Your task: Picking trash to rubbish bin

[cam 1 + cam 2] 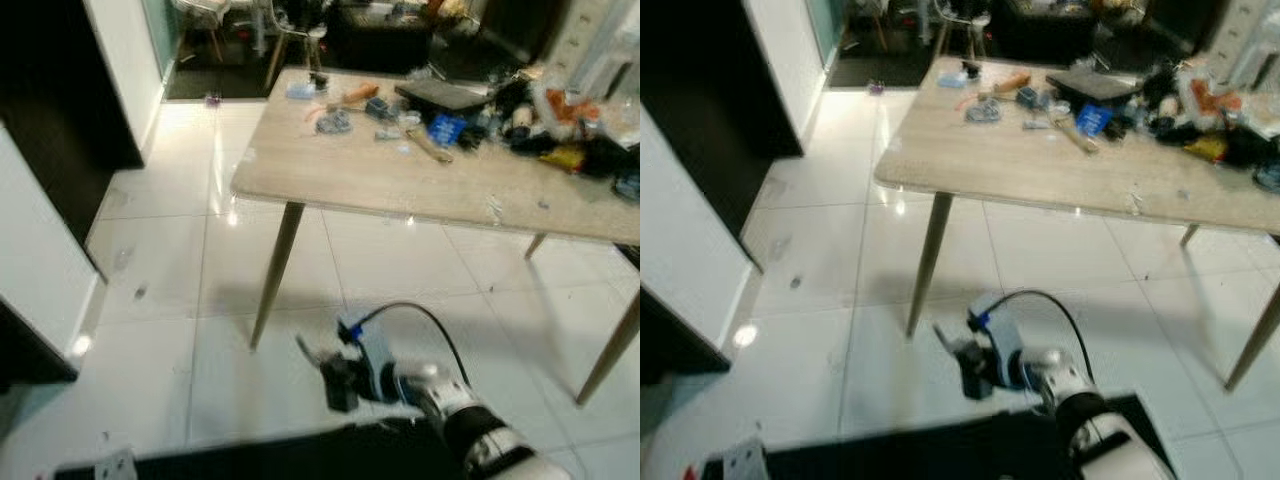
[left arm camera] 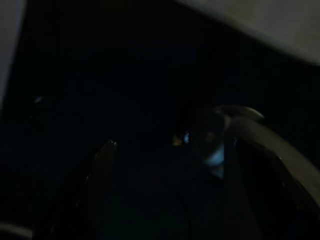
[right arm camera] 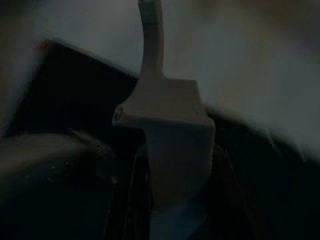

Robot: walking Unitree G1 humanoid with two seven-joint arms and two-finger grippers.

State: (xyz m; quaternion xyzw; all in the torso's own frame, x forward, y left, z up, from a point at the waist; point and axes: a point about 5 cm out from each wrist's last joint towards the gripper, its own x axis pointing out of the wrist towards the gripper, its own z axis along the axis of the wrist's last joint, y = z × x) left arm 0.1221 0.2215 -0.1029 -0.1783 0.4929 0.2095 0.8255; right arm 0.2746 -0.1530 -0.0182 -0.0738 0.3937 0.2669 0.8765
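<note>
White floor tiles (image 1: pixel 160 330) shine under a messy table (image 1: pixel 400 175). Right tool (image 1: pixel 335 378) hangs low at 6 o'clock; I cannot tell its grip. Trash (image 1: pixel 330 122) waits at 12 o'clock. Next: walk closer.

A light wooden counter on slanted legs (image 1: pixel 400 170) stands on a glossy white tiled floor (image 1: pixel 170 250), cluttered along its far side.

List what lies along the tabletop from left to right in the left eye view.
Light blue item → orange object → dark flat laptop-like slab → blue packet → yellow item, all on the wooden table.
</note>
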